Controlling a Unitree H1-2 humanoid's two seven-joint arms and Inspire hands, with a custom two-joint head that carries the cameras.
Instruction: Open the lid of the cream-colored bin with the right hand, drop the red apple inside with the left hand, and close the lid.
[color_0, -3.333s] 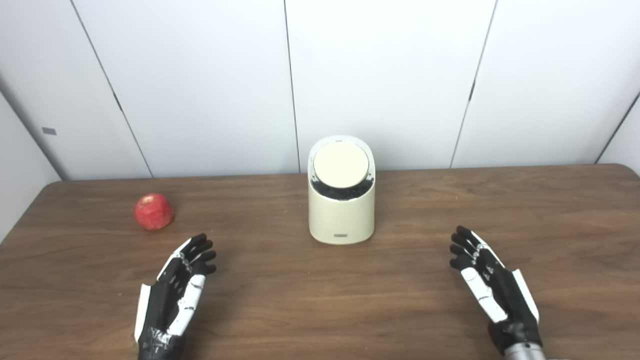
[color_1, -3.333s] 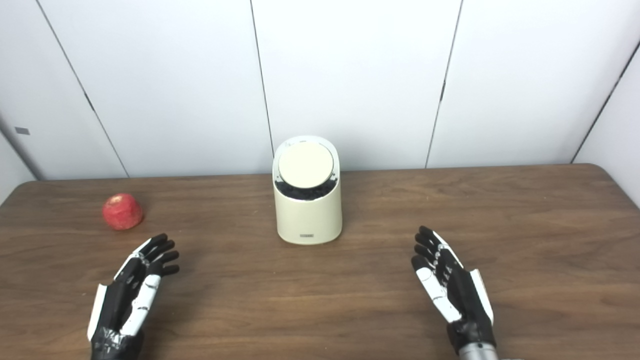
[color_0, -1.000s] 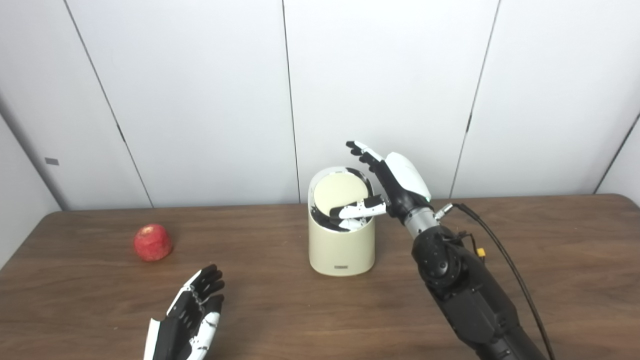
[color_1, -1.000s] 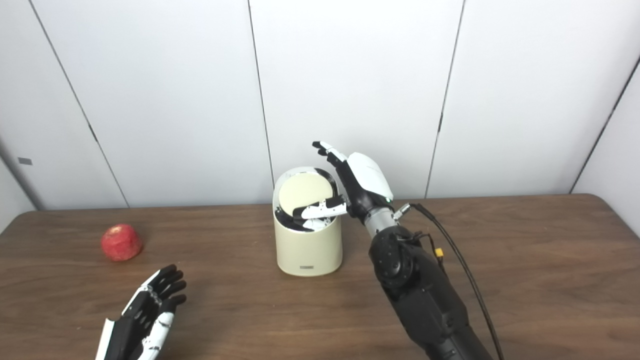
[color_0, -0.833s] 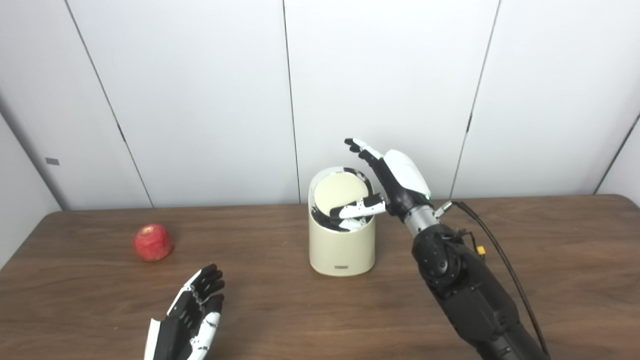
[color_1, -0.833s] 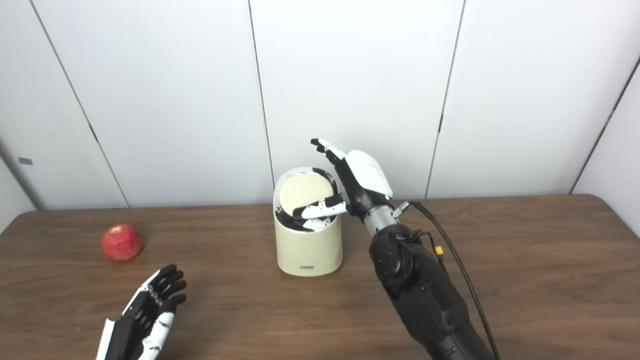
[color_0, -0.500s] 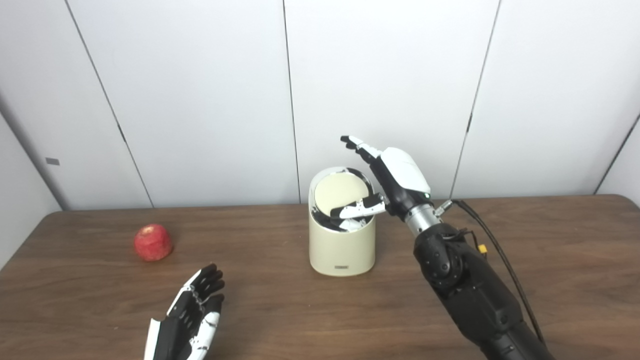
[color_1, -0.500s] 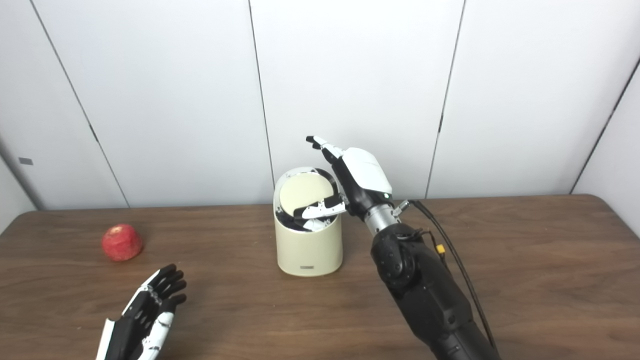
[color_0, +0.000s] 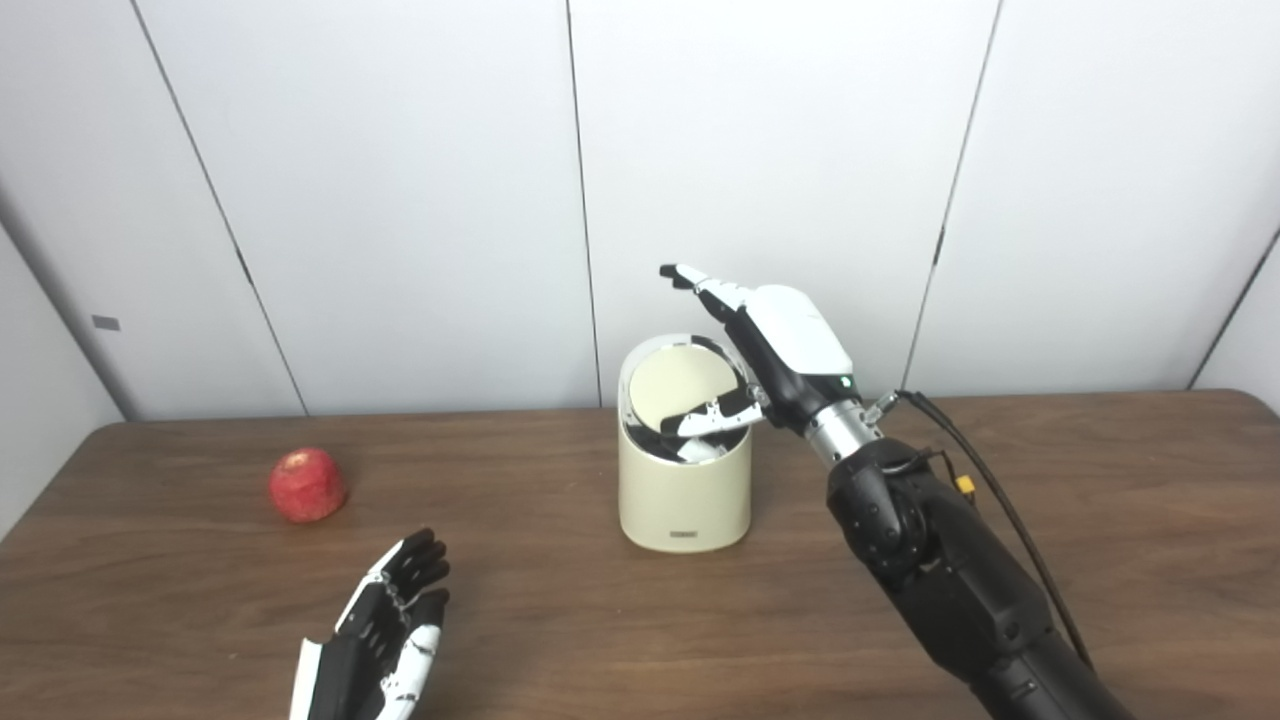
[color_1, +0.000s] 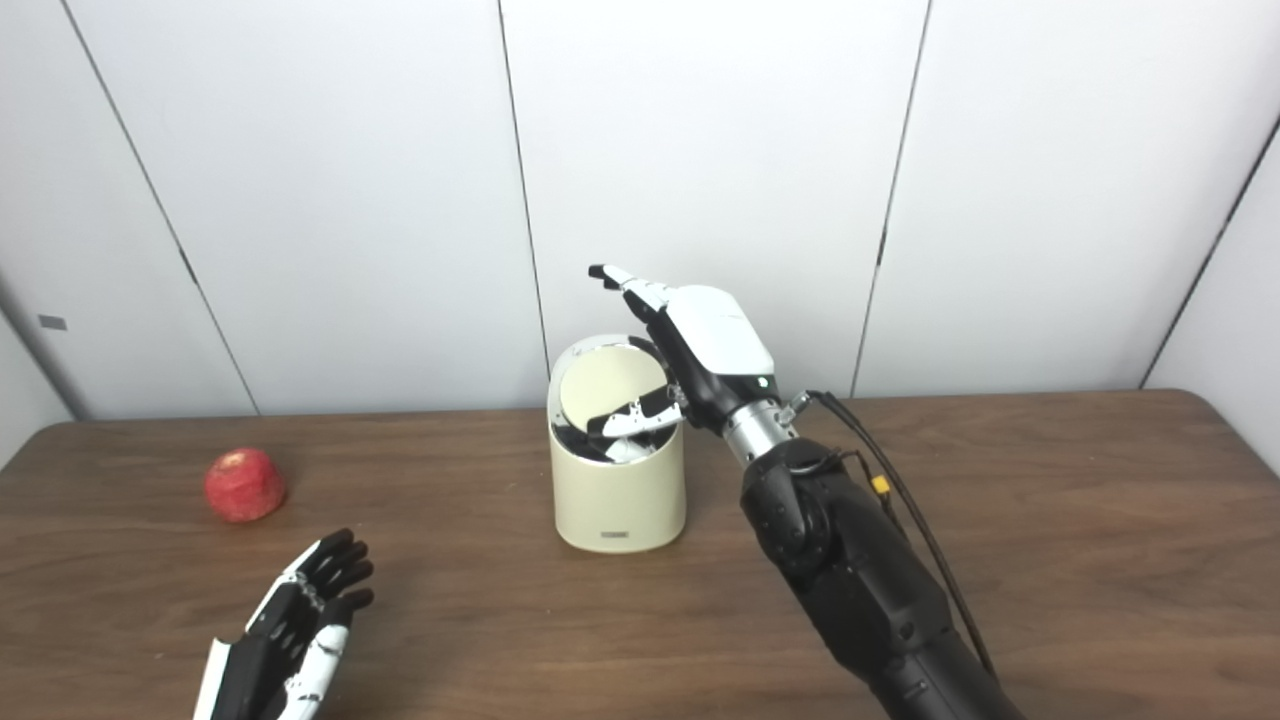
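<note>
Right hand (color_0: 785, 345) spread over the bin (color_0: 684, 490), thumb seemingly on its lid (color_0: 683, 385); left hand (color_0: 375, 645) spread, idle.

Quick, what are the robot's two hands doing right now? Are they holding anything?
Left hand: open, holding nothing, low over the brown wooden table.
Right hand: open, holding nothing, thumb at the round lid of the cream-colored bin.

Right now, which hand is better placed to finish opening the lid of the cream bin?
The right hand. It is already at the top of the bin, thumb lying across the front of the lid. The left hand hovers open over the table, far from the bin and nearer the apple.
</note>
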